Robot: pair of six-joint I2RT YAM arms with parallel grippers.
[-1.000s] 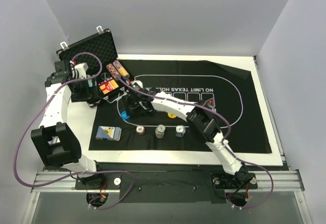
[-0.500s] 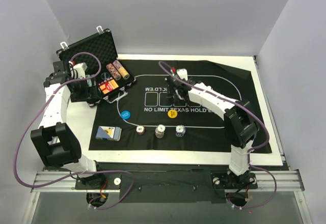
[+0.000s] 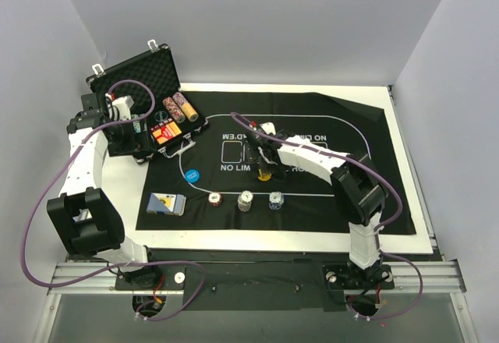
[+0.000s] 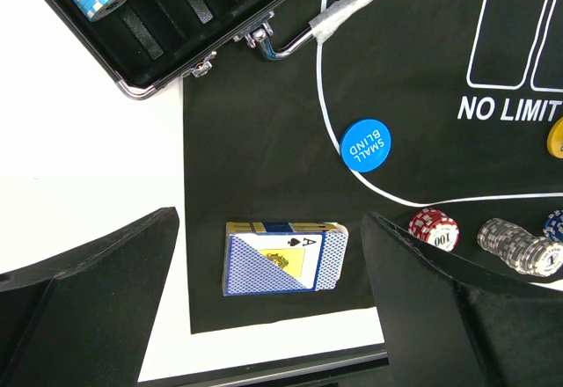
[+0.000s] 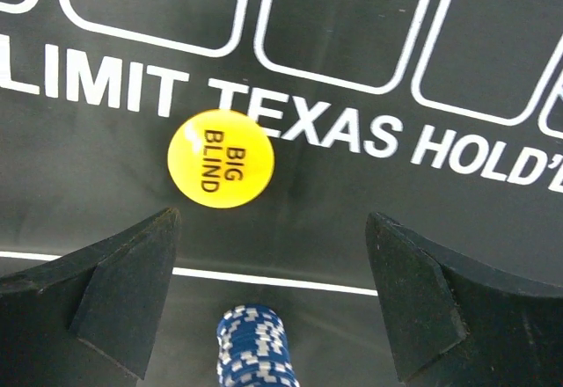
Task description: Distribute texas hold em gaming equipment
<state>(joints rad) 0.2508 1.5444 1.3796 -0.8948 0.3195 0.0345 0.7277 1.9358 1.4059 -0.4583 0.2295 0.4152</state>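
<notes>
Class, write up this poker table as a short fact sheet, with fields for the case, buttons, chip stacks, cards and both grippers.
Case: open, at far left corner of mat, chip rows inside
Buttons: blue button and yellow button, flat on mat
Stacks: red stack, grey stack, blue stack, in a row, apart
Deck: on mat, near left corner
Left gripper: open, empty
Right gripper: open, empty, above yellow button and blue stack
</notes>
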